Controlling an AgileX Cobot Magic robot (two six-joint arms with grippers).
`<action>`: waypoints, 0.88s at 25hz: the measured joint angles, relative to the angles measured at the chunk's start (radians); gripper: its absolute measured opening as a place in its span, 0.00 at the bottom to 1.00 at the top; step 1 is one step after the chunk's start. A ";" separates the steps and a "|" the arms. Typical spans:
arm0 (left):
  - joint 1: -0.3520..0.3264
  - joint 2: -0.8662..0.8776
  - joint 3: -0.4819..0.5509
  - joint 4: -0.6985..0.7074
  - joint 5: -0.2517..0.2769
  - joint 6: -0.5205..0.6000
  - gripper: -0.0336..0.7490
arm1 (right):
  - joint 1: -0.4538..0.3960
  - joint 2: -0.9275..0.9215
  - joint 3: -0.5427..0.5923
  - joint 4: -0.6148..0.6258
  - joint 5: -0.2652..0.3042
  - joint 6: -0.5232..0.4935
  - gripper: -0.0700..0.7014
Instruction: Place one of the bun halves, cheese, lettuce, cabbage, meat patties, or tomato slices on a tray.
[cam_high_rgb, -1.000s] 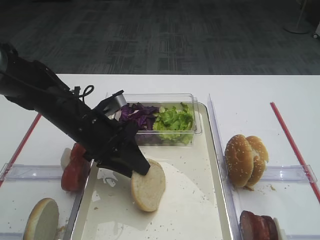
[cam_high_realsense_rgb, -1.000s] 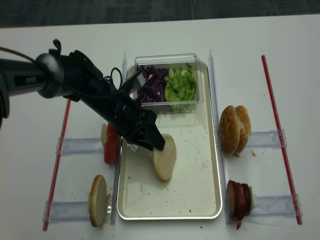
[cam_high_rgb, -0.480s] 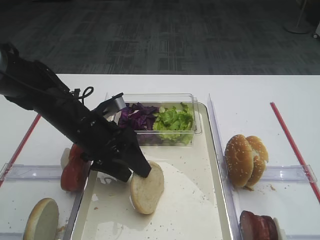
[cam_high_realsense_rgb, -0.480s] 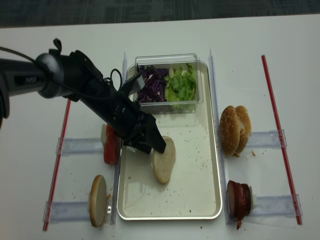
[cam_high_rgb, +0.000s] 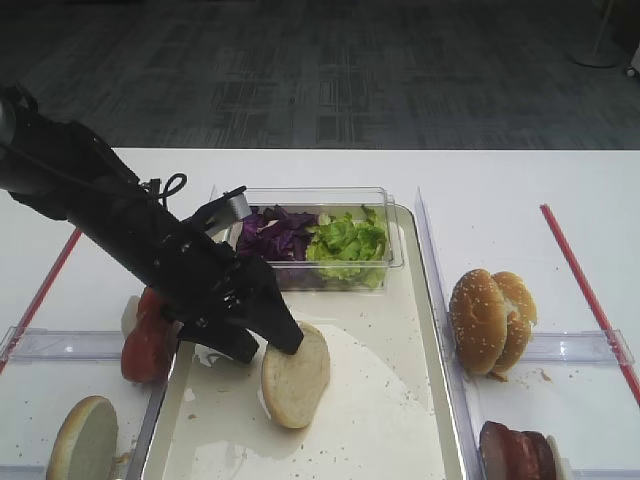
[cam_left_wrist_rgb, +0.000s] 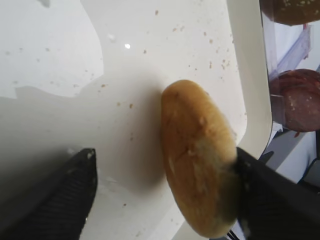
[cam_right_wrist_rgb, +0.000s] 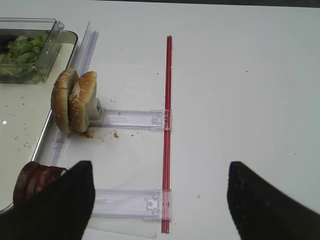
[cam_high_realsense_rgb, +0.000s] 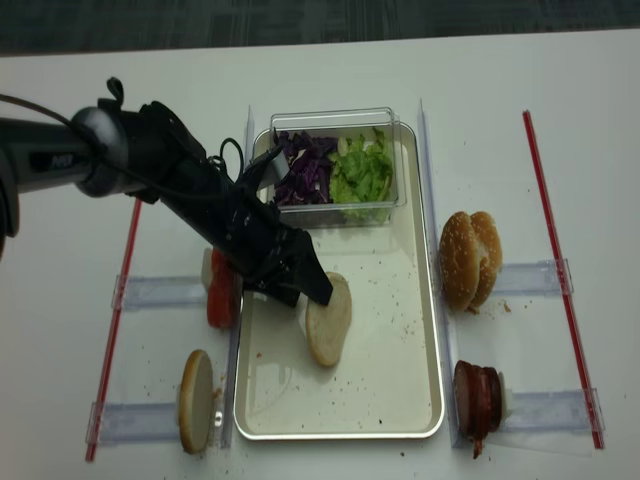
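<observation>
The left gripper (cam_high_rgb: 268, 344) sits low over the left-centre of the tray (cam_high_rgb: 425, 300), its two dark fingers spread apart. In the left wrist view one finger (cam_left_wrist_rgb: 65, 195) is at the lower left, clear of the bread, and the other (cam_left_wrist_rgb: 270, 195) at the lower right touches the pale cut face of the plain bun half (cam_left_wrist_rgb: 197, 155). The jaws stand wide and do not squeeze anything. That bun half (cam_high_rgb: 296, 375) rests tilted on the tray's cream floor, near the middle of the frame, its pale cut face turned up and right.

Above it, at the tray's upper end, a clear plastic tub (cam_high_rgb: 390, 205) holds purple cabbage (cam_high_rgb: 275, 232) on the left and green lettuce (cam_high_rgb: 347, 243) on the right. Left of the tray, partly behind the arm, are the tomato slices (cam_high_rgb: 148, 340). Another plain bun half (cam_high_rgb: 82, 437) stands in the lower left corner. Right of the tray stand sesame-seeded buns (cam_high_rgb: 490, 318), with the meat patties (cam_high_rgb: 515, 450) at the lower right.

The right gripper (cam_right_wrist_rgb: 157, 200) hangs over the bare white table (cam_right_wrist_rgb: 240, 90), fingers far apart, holding nothing.
</observation>
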 joint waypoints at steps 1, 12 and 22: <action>0.000 0.000 0.000 0.000 -0.002 0.000 0.68 | 0.000 0.000 0.000 0.000 0.000 0.000 0.83; 0.000 0.000 0.000 0.004 -0.007 -0.001 0.81 | 0.000 0.000 0.000 0.000 0.000 0.000 0.83; 0.000 0.000 0.000 0.004 -0.003 -0.006 0.83 | 0.000 0.000 0.000 0.000 0.000 0.000 0.83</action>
